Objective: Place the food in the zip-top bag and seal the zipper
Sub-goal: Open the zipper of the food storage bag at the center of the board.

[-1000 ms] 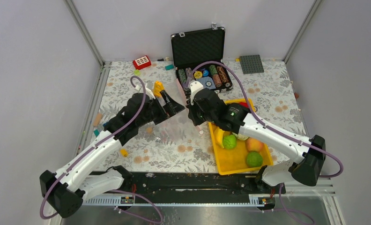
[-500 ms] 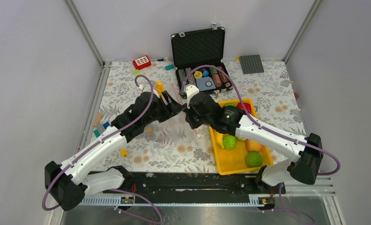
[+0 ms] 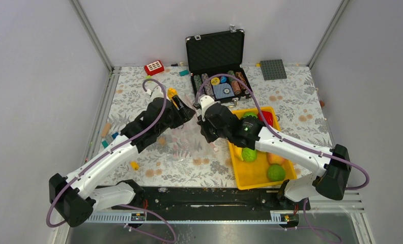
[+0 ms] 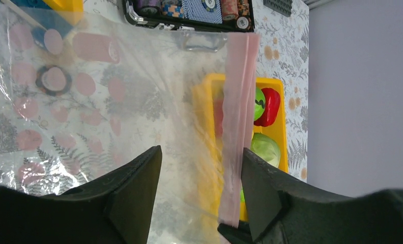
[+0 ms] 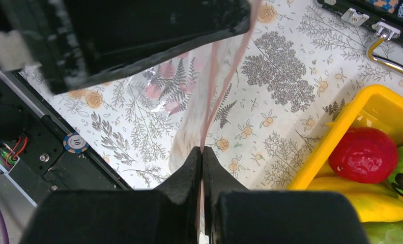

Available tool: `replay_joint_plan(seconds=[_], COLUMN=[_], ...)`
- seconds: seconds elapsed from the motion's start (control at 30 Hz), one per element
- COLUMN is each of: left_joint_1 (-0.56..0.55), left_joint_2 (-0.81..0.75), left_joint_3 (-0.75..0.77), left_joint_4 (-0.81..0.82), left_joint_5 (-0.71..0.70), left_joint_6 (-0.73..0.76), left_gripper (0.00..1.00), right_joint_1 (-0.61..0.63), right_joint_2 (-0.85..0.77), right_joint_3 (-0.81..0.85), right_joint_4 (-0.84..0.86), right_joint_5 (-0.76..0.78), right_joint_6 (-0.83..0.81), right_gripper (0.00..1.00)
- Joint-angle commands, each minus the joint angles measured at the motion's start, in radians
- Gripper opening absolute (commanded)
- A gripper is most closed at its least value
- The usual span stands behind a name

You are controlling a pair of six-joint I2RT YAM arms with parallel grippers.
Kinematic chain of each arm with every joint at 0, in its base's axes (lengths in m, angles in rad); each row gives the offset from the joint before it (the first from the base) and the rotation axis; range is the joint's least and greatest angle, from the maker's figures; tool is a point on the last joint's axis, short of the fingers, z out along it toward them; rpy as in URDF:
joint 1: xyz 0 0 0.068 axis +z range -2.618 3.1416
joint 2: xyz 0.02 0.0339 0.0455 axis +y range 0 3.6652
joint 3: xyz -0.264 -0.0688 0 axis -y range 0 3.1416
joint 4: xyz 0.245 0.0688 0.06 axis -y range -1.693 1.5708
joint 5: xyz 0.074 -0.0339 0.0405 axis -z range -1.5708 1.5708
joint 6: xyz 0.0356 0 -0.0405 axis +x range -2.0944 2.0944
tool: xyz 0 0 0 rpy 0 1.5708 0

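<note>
The left gripper (image 4: 200,152) hangs over the flowered table (image 3: 138,86) at about 10 o'clock from the table's middle. Its jaws stand partly apart. The film of the zip-top bag (image 4: 113,101) passes between them, but nothing in its wrist view shows a pinch, so I judge the bag is not yet held on this side.

The bag is stretched between the two arms, clear and crinkled. Its pinkish zipper (image 4: 238,101) runs straight along the edge towards 3 o'clock and ends just inside the left gripper's right-hand finger.

The right gripper (image 5: 202,151) is closed tight on that pink strip, with the bag's mouth edge rising out of its fingertips.

At 4 o'clock from the right gripper sits the yellow tray (image 5: 342,127), and all the food is in it: a red piece (image 5: 362,155), the banana (image 5: 377,206), several green round ones (image 3: 249,153) and a peach (image 3: 275,157). The open poker-chip case (image 3: 217,56) stands at 12 o'clock.

None of the food is bagged. As I read it, the mouth is only being taken up at two points so it can be spread. Loading every piece and pressing the zipper shut are both left to do.
</note>
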Motion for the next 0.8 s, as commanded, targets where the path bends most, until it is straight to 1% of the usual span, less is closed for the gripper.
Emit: replay_joint_plan(seconds=[0.0, 0.17, 0.43, 0.5, 0.53, 0.57, 0.6, 0.63, 0.67, 0.77], left_joint_1=[-0.002, -0.003, -0.010, -0.011, -0.011, -0.011, -0.013, -0.015, -0.016, -0.016], left_joint_2=[0.039, 0.063, 0.097, 0.107, 0.109, 0.110, 0.109, 0.106, 0.100, 0.080], left_joint_3=[0.072, 0.082, 0.078, 0.082, 0.083, 0.085, 0.084, 0.083, 0.079, 0.071], left_joint_4=[0.002, -0.009, -0.014, -0.014, -0.014, -0.014, -0.015, -0.016, -0.017, -0.019], left_joint_5=[-0.047, -0.027, -0.019, -0.009, -0.004, 0.000, 0.000, 0.001, -0.003, -0.004], left_joint_6=[0.037, 0.047, 0.050, 0.052, 0.053, 0.056, 0.063, 0.068, 0.075, 0.104], left_gripper=[0.57, 0.47, 0.44, 0.38, 0.31, 0.22, 0.11, 0.00, 0.00, 0.00], right_joint_1=[0.024, 0.028, 0.041, 0.042, 0.042, 0.042, 0.042, 0.042, 0.042, 0.042], right_joint_2=[-0.044, -0.050, -0.055, -0.055, -0.055, -0.056, -0.060, -0.068, -0.080, -0.139], right_joint_3=[-0.008, -0.015, -0.039, -0.043, -0.044, -0.046, -0.050, -0.057, -0.068, -0.120], right_joint_4=[0.060, 0.083, 0.141, 0.142, 0.140, 0.137, 0.136, 0.137, 0.143, 0.187], right_joint_5=[0.009, 0.039, -0.023, -0.029, -0.019, -0.005, 0.019, 0.037, 0.050, 0.091], right_joint_6=[-0.033, -0.042, -0.086, -0.085, -0.082, -0.075, -0.063, -0.058, -0.052, -0.016], right_gripper=[0.00, 0.00, 0.00, 0.00, 0.00, 0.02, 0.14, 0.30, 0.44, 0.78])
